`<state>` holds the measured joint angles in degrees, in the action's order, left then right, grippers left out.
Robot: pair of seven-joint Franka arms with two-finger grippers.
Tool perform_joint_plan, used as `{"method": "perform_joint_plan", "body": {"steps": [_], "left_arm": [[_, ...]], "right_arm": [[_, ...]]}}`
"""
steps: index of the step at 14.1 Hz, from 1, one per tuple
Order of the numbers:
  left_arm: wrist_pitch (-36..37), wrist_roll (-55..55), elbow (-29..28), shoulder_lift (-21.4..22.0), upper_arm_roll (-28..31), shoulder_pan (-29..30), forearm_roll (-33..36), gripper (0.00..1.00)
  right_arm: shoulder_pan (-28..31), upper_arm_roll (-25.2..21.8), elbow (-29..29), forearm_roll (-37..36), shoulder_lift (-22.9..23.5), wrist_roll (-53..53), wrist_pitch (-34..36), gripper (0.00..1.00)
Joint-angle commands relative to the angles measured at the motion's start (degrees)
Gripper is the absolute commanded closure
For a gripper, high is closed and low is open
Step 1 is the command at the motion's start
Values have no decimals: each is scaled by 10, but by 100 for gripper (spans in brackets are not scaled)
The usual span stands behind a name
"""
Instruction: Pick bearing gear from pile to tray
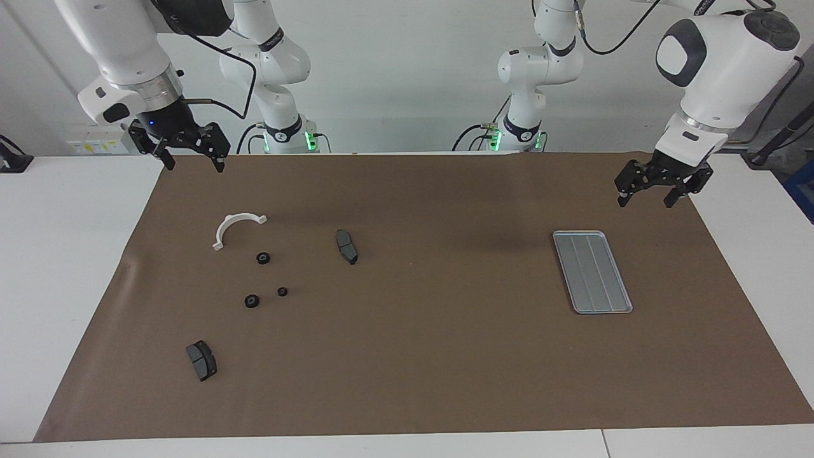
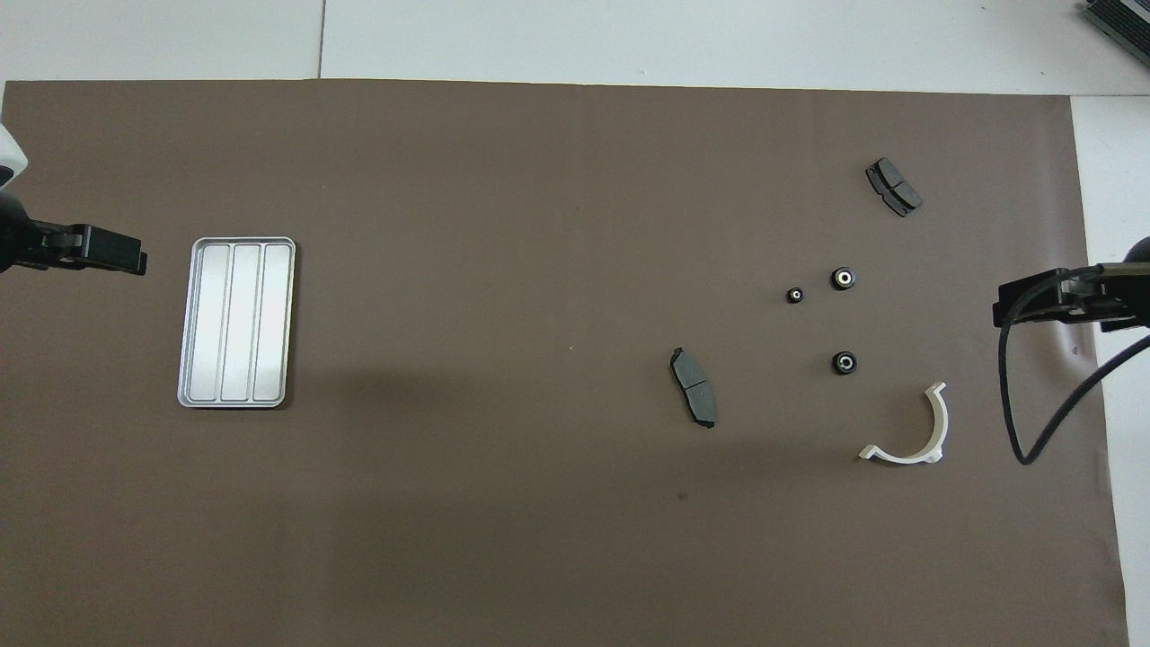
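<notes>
The pile lies on the brown mat toward the right arm's end: three small black gears [image 1: 262,257] [image 1: 282,291] [image 1: 252,301], two dark grey pads [image 1: 347,247] [image 1: 201,360] and a white curved bracket [image 1: 236,228]. The gears also show in the overhead view [image 2: 844,363]. The silver tray [image 1: 591,271] [image 2: 235,322] lies empty toward the left arm's end. My right gripper [image 1: 193,162] [image 2: 1015,305] is open and empty, raised over the mat's edge beside the pile. My left gripper [image 1: 647,198] [image 2: 117,253] is open and empty, raised over the mat beside the tray.
The brown mat [image 1: 445,356] covers most of the white table [image 1: 63,254]. A black cable [image 2: 1024,431] hangs from the right wrist over the mat's edge beside the bracket.
</notes>
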<state>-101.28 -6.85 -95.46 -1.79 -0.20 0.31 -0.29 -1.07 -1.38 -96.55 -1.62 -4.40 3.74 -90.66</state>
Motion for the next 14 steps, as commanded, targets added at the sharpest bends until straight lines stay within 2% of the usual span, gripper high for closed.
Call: {"method": "perform_joint_plan", "body": {"steps": [1,6,14], "left_arm": [[-3,-2,-17,15,3,0,-4,0],[-3,-2,-17,15,3,0,-4,0],[-3,-2,-17,15,3,-1,-4,0]], "right_arm": [[4,2,-59,10,-25,-18,-46,0],[-6,3,-182,10,-56,-35,-158,0],[-10,3,-262,10,10,-86,-302,0]]}}
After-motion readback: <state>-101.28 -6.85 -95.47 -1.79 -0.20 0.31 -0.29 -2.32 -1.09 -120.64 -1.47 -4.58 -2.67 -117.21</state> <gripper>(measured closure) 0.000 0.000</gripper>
